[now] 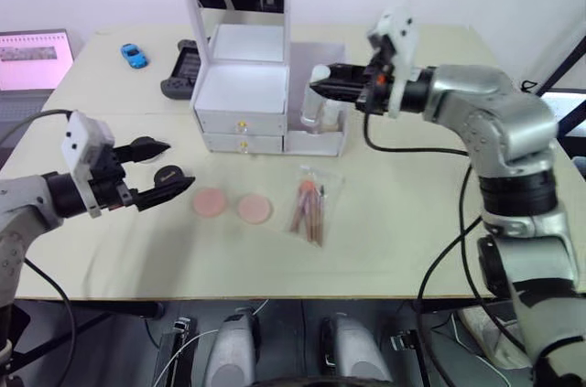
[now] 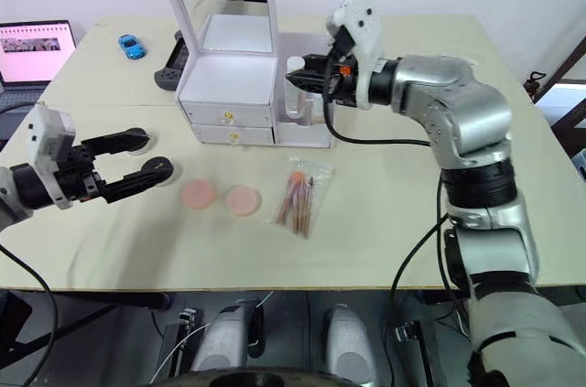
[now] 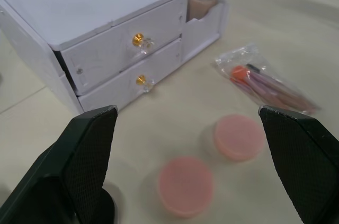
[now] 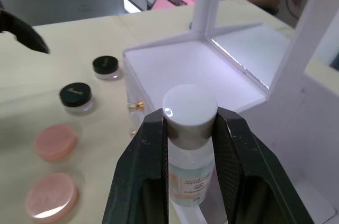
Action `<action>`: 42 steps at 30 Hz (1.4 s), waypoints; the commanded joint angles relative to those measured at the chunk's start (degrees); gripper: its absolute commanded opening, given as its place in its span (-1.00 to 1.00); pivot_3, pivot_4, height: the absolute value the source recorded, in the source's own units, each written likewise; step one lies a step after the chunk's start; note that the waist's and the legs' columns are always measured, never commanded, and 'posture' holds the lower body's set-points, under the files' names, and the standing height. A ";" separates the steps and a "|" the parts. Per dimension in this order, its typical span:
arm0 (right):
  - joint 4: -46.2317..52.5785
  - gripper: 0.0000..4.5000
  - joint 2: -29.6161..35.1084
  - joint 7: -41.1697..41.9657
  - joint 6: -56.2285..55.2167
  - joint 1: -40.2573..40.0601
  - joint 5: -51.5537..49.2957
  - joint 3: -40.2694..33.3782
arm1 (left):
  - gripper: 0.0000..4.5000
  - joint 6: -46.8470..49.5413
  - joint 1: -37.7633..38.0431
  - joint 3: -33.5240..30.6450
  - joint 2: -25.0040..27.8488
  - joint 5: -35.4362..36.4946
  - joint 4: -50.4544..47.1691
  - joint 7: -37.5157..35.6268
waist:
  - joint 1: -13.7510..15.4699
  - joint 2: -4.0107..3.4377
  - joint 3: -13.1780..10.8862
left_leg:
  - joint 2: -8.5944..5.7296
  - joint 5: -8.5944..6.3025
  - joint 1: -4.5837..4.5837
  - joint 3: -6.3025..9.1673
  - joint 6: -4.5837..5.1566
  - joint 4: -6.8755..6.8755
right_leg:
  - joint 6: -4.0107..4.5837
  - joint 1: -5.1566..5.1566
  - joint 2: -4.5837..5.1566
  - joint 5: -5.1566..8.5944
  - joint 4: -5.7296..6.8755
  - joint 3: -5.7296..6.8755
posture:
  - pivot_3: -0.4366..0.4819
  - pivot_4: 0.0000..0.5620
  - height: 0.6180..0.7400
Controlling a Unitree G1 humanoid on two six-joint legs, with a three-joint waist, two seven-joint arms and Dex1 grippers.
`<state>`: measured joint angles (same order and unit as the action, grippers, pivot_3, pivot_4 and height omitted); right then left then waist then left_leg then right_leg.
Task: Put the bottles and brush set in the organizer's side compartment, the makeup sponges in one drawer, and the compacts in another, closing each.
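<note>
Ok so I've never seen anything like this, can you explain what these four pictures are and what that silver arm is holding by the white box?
This is a humanoid robot with two arms, each ending in a two-fingered black pincer. Two pictures come from cameras in its head, looking down over a cream table. The other two come from cameras on its wrists, looking along the fingers.

The right pincer is shut on a small clear bottle with a white cap, held over the side compartment of a white organizer with a mirror and two gold-knobbed drawers, both closed. The left pincer is open and holds nothing.

On the table lie two pink makeup sponges, a bagged brush set and two black-lidded compacts. Farther back are a blue toy car and a dark controller.
</note>
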<state>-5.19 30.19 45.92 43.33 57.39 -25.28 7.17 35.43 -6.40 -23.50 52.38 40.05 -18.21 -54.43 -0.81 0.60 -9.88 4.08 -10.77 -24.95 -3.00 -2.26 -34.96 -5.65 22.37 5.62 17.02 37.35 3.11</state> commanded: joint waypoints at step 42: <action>-24.28 0.97 9.03 13.62 -23.86 -6.19 4.72 -17.34 | 1.00 -12.45 1.47 -12.02 0.49 -5.50 18.35 0.21 | 0.06 0.02 0.01 | 0.01 0.00 -0.09 -0.05 -0.01 0.00 | 0.00 0.07 -0.01 -0.01 -0.05 0.04 | -0.05 -0.47 1.00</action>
<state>-28.84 37.13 58.57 22.56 51.13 -20.50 -7.54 26.56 -5.15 -32.22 51.47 36.43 -2.45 -53.21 -0.75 0.62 -9.87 4.08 -10.77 -25.04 -3.06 -2.27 -34.94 -5.64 22.45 5.61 17.00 37.30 3.16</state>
